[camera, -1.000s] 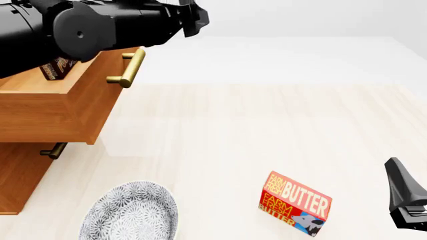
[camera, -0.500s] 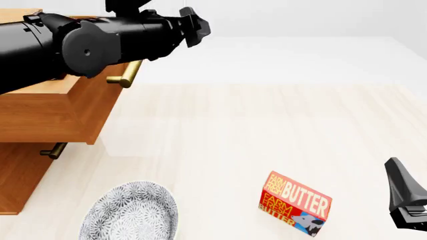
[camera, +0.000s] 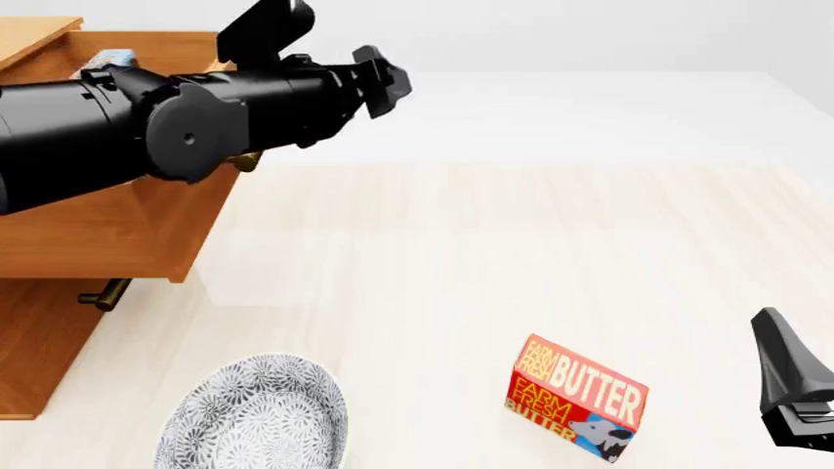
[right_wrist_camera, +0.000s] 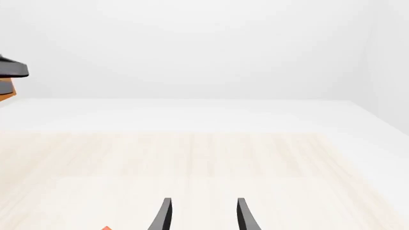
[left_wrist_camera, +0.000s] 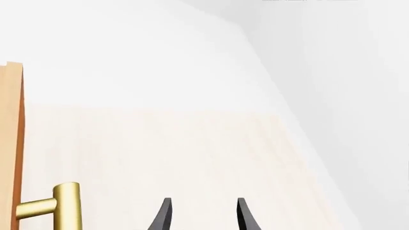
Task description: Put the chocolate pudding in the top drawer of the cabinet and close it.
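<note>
The cabinet [camera: 37, 344] stands at the left with its top drawer [camera: 104, 227] pulled out. Only a light blue corner of the chocolate pudding [camera: 112, 59] shows inside the drawer, above my left arm, which hides the rest. My left gripper [camera: 379, 76] hangs open and empty past the drawer's front, above the table. In the left wrist view the left gripper [left_wrist_camera: 204, 218] sits beside the brass handle [left_wrist_camera: 65, 205] and touches nothing. My right gripper [camera: 790, 389] is open at the right edge; the right wrist view shows the right gripper [right_wrist_camera: 204, 218] empty.
A red-orange butter box [camera: 575, 399] lies near the front, left of the right gripper. A patterned grey plate [camera: 256, 420] sits at the front left, below the cabinet. The lower drawer's handle [camera: 102, 293] pokes out under the open drawer.
My left arm has dropped lower across the open drawer, now covering most of its handle and the pudding's brown part. The gripper tip moved lower too. The right arm has not moved.
</note>
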